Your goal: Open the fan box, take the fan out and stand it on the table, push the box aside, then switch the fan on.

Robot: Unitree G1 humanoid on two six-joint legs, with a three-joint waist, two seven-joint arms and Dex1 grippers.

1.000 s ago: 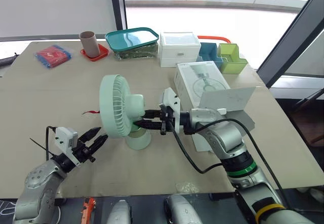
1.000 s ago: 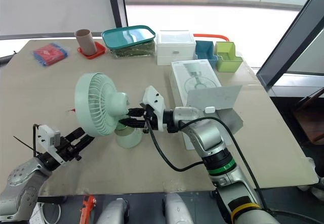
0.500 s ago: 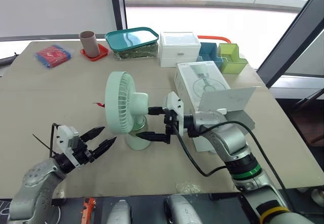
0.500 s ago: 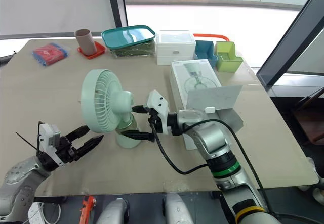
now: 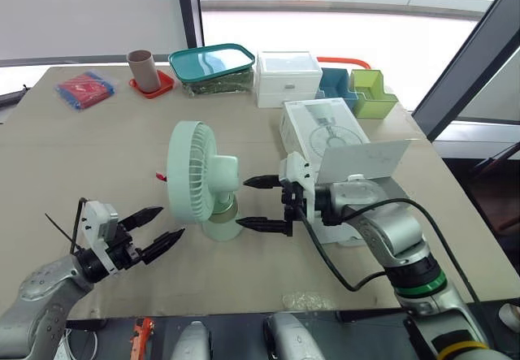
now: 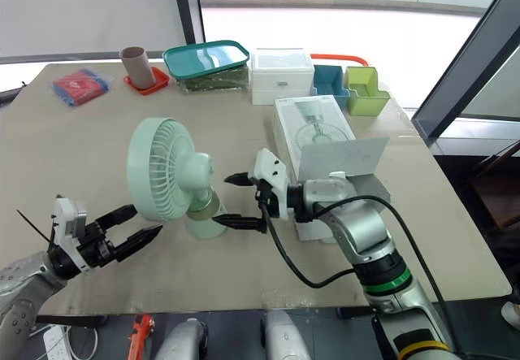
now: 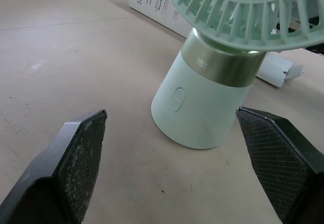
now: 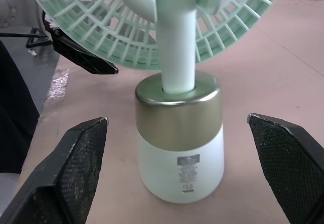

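The right gripper (image 5: 244, 203) has let go of the pale green desk fan (image 5: 201, 180) and backed off to its 3 o'clock, jaws wide — the fan stands free on the beige table (image 5: 81, 149), the left gripper (image 5: 169, 222) spread wide at 8 o'clock, the white cardboard fan box (image 5: 325, 136) at 2 o'clock likely next to push.

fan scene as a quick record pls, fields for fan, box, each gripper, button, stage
fan: pale green plastic desk fan, upright on the beige table
box: white cardboard fan box, flap open, to the robot's right of the fan, apart from it
left gripper: jaws open, at the fan's grille side, not touching
right gripper: jaws open, at the fan's back, not touching
button: oval switch on the fan's base, facing the left gripper
stage: fan out and standing; nothing on the switch
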